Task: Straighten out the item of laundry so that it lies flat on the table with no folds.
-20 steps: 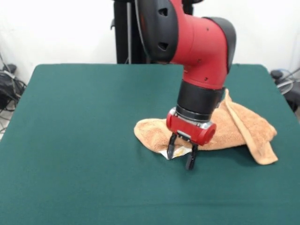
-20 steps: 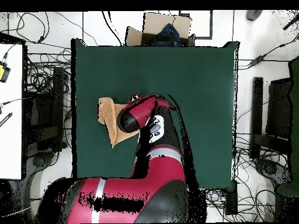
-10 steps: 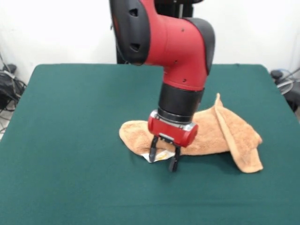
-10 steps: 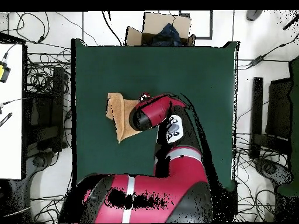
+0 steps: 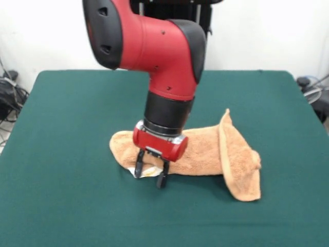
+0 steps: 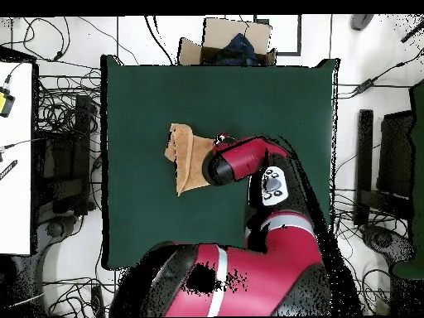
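Note:
The item of laundry [image 5: 205, 152], an orange-tan towel, lies bunched in a long roll on the green table [image 5: 67, 128], with a thick fold hanging over at its right end. My gripper [image 5: 149, 174] stands at the towel's near edge, left of middle, open at that edge with a white tag showing between the fingers [image 5: 161, 179]. In the overhead view the towel [image 6: 187, 157] lies left of centre on the table [image 6: 273, 99], and the red arm [image 6: 240, 161] covers its right part and hides the gripper.
A cardboard box [image 6: 228, 41] stands just beyond the table's top edge in the overhead view. Cables and equipment lie on the floor around the table. The arm's bulk overhangs the table's lower right part in the overhead view.
The gripper has moved left in the front view, dragging the towel with it; the whole towel has slid from the table's right side toward the middle.

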`<state>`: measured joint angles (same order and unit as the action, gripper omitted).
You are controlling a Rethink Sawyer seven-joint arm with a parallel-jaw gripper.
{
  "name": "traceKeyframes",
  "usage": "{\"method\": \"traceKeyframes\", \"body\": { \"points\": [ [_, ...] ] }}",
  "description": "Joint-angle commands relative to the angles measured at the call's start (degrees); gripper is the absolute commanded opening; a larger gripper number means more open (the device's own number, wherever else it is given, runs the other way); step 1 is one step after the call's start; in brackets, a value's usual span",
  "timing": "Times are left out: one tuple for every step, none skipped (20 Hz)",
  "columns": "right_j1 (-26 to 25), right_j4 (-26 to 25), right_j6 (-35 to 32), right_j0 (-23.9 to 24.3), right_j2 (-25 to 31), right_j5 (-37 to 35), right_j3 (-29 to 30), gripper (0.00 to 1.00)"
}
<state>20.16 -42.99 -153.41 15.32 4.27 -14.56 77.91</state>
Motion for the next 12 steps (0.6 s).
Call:
{"method": "traceKeyframes", "body": {
  "points": [
    [0.5,-2.4,14.7,1.5,4.6,-7.7,3.1,1.0],
    [0.8,-2.0,15.6,1.9,5.0,-8.3,3.3,1.0],
    [1.0,-1.7,15.8,1.9,5.1,-8.5,3.5,1.0],
    [1.2,-1.2,15.2,1.5,5.0,-8.4,4.0,1.0],
    [1.2,-0.8,14.7,1.3,5.0,-8.3,4.5,1.0],
    [1.2,0.0,13.3,0.8,5.1,-8.1,5.5,1.0],
    [1.3,0.4,12.4,0.3,5.0,-7.9,6.1,1.0],
    [1.8,1.4,11.0,-0.4,5.1,-8.1,7.3,1.0],
    [2.1,1.9,10.4,-0.8,5.2,-8.1,8.0,1.0],
    [2.7,2.9,9.2,-1.4,5.3,-8.4,9.0,1.0],
    [3.3,3.7,8.5,-2.0,5.4,-8.9,9.7,1.0],
    [3.9,4.4,7.8,-2.5,5.5,-9.3,10.3,1.0]
  ]
}}
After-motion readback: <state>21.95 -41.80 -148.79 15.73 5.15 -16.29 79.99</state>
